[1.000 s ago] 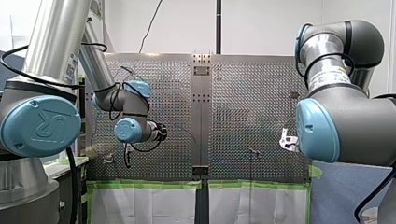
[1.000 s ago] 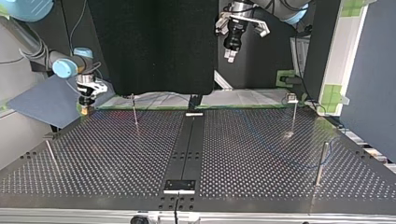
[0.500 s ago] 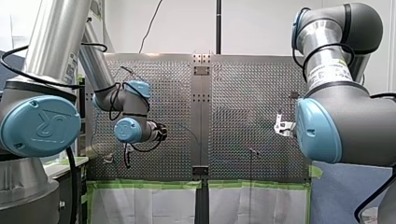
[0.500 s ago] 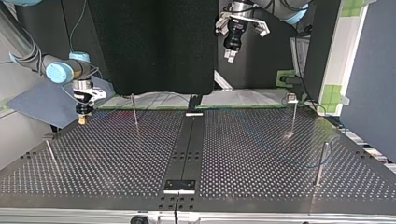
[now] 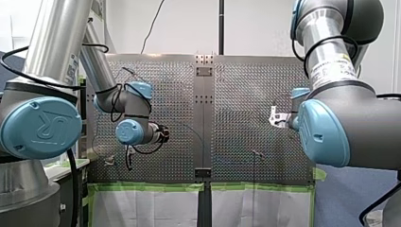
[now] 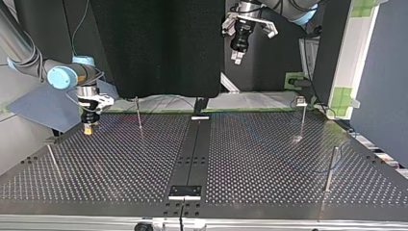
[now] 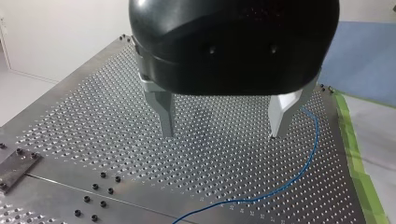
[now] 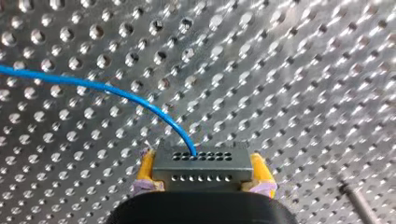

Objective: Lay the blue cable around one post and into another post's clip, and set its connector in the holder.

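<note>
Perforated table [image 6: 120, 163] | post [image 6: 139, 115] near right tool [image 6: 88, 129] | connector [image 8: 201, 163] clamped | blue cable [image 8: 116, 93] trailing

Perforated tabletop [image 6: 115, 168], top view: a black centre strip [image 6: 193, 151] runs from 6 to 12 o'clock. A blue sheet [image 6: 41, 107] lies at 10 o'clock. Front view: green tape [image 5: 151, 187] borders the 6 o'clock edge.

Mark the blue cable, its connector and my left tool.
Thin blue cable [image 8: 100, 87]: right wrist view, mid-run.
Grey connector block [image 8: 203, 165]: right wrist view, face.
My left tool [image 7: 222, 134]: left wrist view, between fingertips.
</note>
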Controlling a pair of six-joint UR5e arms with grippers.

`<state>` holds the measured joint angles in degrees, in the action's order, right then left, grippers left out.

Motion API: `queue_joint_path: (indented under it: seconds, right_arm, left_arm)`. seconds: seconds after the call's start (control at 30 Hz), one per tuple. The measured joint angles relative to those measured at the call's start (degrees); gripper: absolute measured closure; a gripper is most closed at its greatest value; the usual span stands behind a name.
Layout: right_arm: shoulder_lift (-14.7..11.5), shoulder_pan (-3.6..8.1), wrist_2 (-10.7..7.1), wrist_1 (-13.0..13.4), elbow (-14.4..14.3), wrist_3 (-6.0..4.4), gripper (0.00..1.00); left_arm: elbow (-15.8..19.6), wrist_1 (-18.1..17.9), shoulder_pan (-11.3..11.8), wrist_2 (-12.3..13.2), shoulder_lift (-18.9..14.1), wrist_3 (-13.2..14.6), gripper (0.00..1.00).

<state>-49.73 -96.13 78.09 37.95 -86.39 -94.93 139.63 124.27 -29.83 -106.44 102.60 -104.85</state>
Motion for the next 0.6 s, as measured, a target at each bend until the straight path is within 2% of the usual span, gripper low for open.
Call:
queue_joint_path:
  seconds: [0.13, 0.27, 0.6]
  right_arm:
    - [-0.88, -0.62, 0.31, -1.0, -0.04, 0.55, 1.0]
    - [-1.28, -0.89, 0.49, -1.41, -0.02, 0.66, 1.0]
    - [-5.76, -1.79, 2.29, -5.19, 0.01, -0.45, 1.0]
  left_arm:
    - [0.0, -0.11, 0.0, 0.06, 0.0, 0.0, 0.0]
    - [0.0, -0.14, 0.01, 0.09, 0.0, 0.0, 0.0]
    - [0.0, 0.0, -0.01, -0.02, 0.0, 0.0, 0.0]
